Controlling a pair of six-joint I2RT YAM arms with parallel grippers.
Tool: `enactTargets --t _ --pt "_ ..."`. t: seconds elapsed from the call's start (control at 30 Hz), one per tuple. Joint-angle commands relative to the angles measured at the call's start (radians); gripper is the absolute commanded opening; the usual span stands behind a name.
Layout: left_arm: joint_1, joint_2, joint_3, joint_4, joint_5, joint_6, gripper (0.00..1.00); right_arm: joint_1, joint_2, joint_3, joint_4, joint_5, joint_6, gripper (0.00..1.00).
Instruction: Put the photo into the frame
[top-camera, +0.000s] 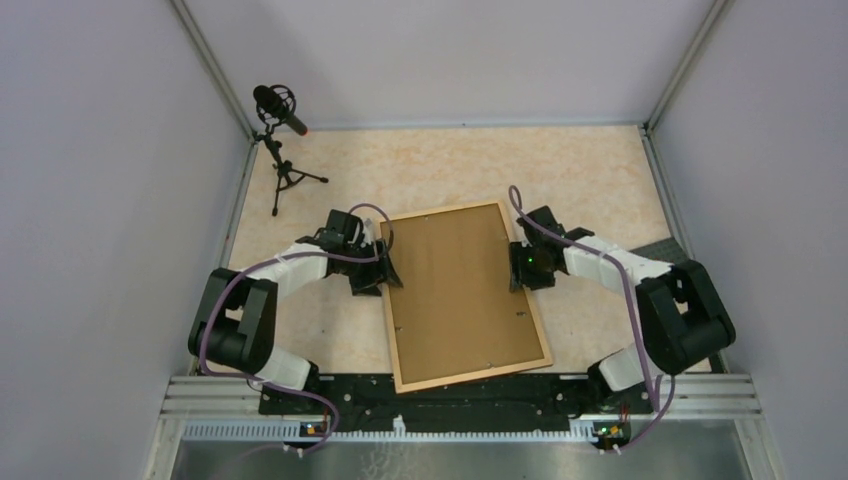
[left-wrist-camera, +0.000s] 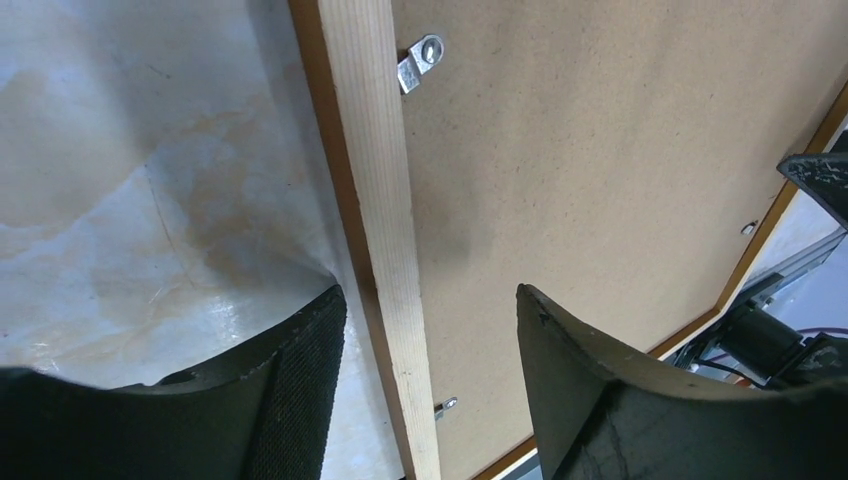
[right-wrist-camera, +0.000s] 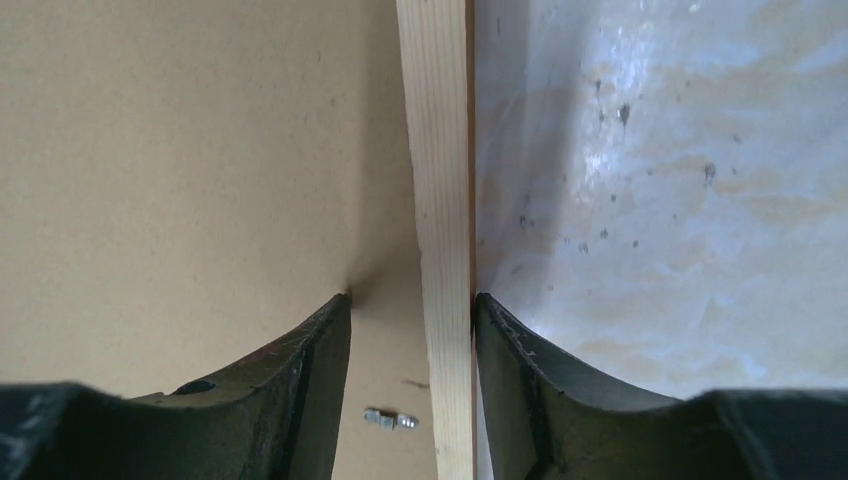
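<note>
The frame (left-wrist-camera: 380, 200) lies flat on the surface (top-camera: 450, 165) between my two tools, with its back upward, and a brown backing board (top-camera: 460, 290) fills it. My left tool (left-wrist-camera: 430, 292) is wide open and stands astride one long rail of light wood. One finger (left-wrist-camera: 300, 380) is over the bare surface outside the rail, the other finger (left-wrist-camera: 590, 390) is over the board, and there is a gap on both sides of the rail. A small metal tab (left-wrist-camera: 420, 60) sits on the board ahead of this tool, just beside the rail.

My right tool (right-wrist-camera: 411, 296) is astride the opposite long rail and stands narrower. Its outer finger (right-wrist-camera: 540, 380) seems to touch the outer edge of the rail. Its inner finger (right-wrist-camera: 300, 380) is on the board side, a little apart from the rail, so the rail is between the fingers but not squeezed.

A microphone (top-camera: 278, 103) on a small tripod stands well beyond my left tool, in the far corner.
</note>
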Motion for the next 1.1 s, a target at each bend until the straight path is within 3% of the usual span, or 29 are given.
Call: enactTargets --t 0.0,0.17,0.23,0.33,0.47,0.57,0.73,1.07 --pt "0.008 0.015 -0.005 0.006 -0.065 0.01 0.67 -0.001 0.114 0.094 0.118 0.027 0.0 0.48" --pt "0.031 0.046 0.006 0.003 -0.079 0.02 0.63 -0.001 0.272 0.268 0.132 0.008 -0.001 0.33" --pt "0.053 0.051 0.014 0.001 -0.067 0.025 0.63 -0.002 0.304 0.315 0.135 -0.034 0.0 0.36" --pt "0.073 0.045 0.027 -0.009 -0.075 0.04 0.63 -0.001 0.296 0.343 0.077 0.005 -0.023 0.5" --pt "0.103 0.055 0.028 -0.009 -0.062 0.047 0.62 -0.002 0.208 0.308 -0.032 0.124 -0.098 0.61" --pt "0.121 0.068 0.03 -0.004 -0.038 0.047 0.62 -0.001 0.117 0.255 -0.098 0.157 -0.126 0.64" --pt "0.127 0.077 0.033 -0.003 -0.024 0.049 0.61 0.002 0.029 0.179 -0.174 0.128 -0.071 0.56" --pt "0.128 0.08 0.015 0.002 -0.009 0.045 0.6 0.039 0.056 0.098 -0.059 0.055 -0.061 0.52"
